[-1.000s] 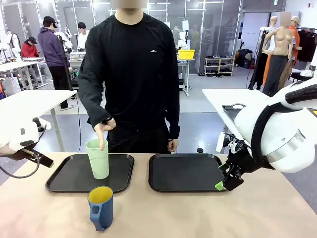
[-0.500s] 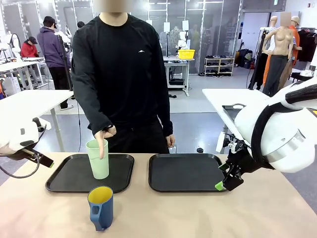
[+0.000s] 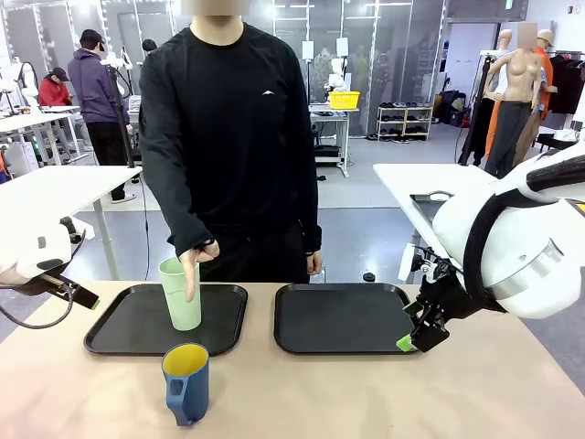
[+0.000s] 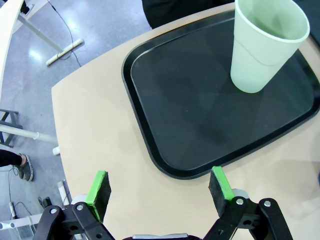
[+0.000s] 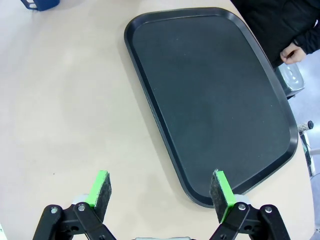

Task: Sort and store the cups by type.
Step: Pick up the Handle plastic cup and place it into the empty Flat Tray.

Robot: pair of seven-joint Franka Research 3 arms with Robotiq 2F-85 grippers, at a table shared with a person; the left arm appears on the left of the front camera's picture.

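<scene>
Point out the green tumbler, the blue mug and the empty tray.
green tumbler (image 3: pixel 183 309), front view, on the lower part of its side wall.
blue mug (image 3: pixel 192 389), front view, on its outer wall beside the handle.
empty tray (image 3: pixel 340 320), front view, on its bare floor.

Open-plan robotics lab: well beyond the right pincer (image 3: pixel 409 337) stand white worktables (image 3: pixel 413 179), glass partitions (image 3: pixel 384 55), a storage rack (image 3: pixel 405 122) and a yellow crate (image 3: pixel 344 100).

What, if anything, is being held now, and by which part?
Nothing: left gripper and right gripper are open and empty, and the person's hand only points down at the tumbler.
</scene>
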